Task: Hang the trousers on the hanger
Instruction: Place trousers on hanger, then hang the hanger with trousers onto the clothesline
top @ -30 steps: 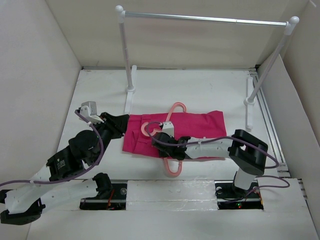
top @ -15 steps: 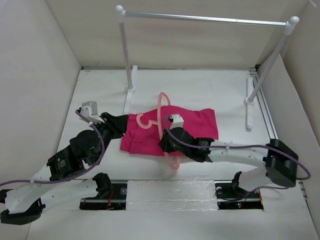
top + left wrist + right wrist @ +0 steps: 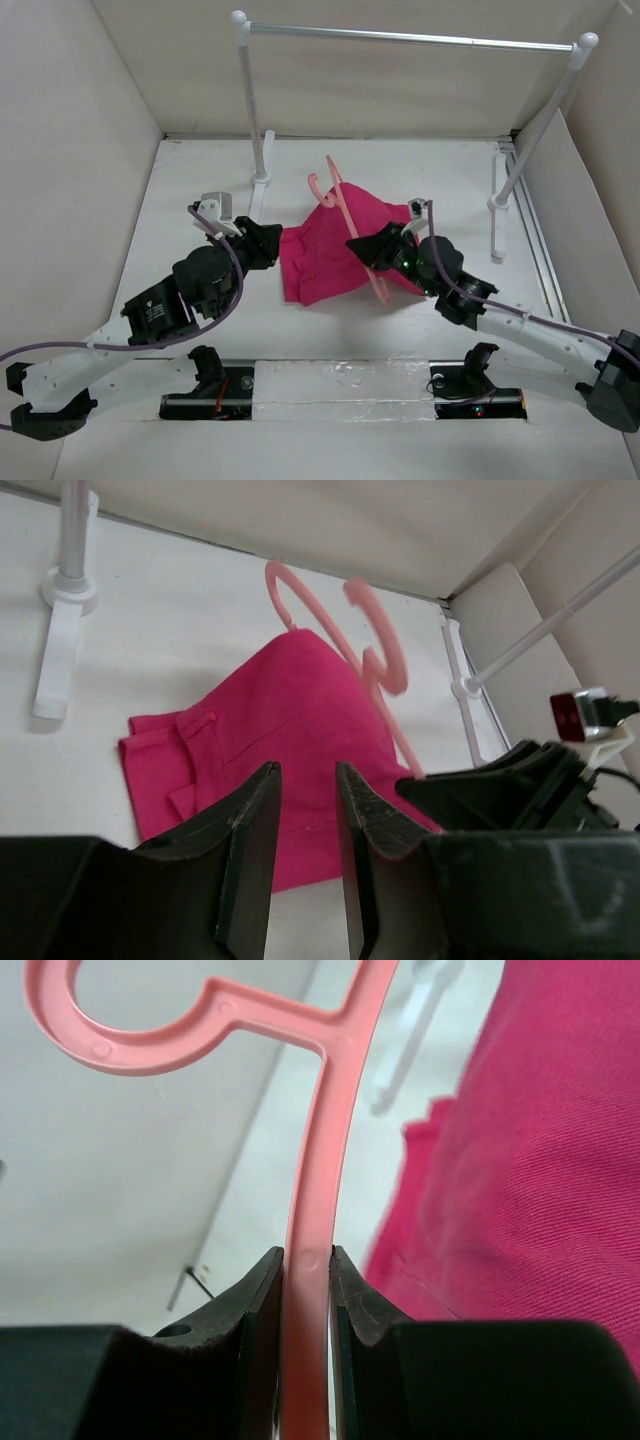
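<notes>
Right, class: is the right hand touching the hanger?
Touching. In the right wrist view, the right hand has both fingers pressed flat against the sides of the hanger, one each side, with no gap.

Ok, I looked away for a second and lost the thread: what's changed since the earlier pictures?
The right gripper closed on the hanger and swung it upward, rightward and back; the trousers rose tented over it. The left gripper nudged right, jaws slightly apart as before. The garment rail stayed put.
</notes>
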`<state>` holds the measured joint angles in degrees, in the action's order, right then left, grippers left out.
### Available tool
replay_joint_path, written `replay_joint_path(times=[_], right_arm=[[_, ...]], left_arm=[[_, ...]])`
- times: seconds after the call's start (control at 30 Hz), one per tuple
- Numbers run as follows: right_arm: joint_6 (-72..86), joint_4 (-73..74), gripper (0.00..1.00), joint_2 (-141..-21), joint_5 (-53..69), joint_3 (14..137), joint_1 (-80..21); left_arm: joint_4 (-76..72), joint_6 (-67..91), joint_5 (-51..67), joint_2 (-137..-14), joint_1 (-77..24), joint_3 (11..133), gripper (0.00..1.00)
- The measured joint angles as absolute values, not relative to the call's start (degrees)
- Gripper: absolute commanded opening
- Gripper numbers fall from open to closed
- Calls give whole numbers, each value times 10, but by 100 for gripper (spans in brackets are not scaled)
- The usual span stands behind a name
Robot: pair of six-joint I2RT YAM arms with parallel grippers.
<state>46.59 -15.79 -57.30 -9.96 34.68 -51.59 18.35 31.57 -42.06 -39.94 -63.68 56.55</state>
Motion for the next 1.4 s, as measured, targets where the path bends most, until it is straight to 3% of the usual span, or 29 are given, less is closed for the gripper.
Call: replay_joint_path(times=[0.27,0.93,1.4], right_arm=[[485,-126,0,-538,-39,461,-376],[668,-294,0,-622,84,526,-23],[759,-375,0,-713,143,554,114]], left_arm=[[126,282,-382,-453,-637,608,24],[132,318,-346,-450,-637,587,23],[145,331,-332,-460,-637,568,23]])
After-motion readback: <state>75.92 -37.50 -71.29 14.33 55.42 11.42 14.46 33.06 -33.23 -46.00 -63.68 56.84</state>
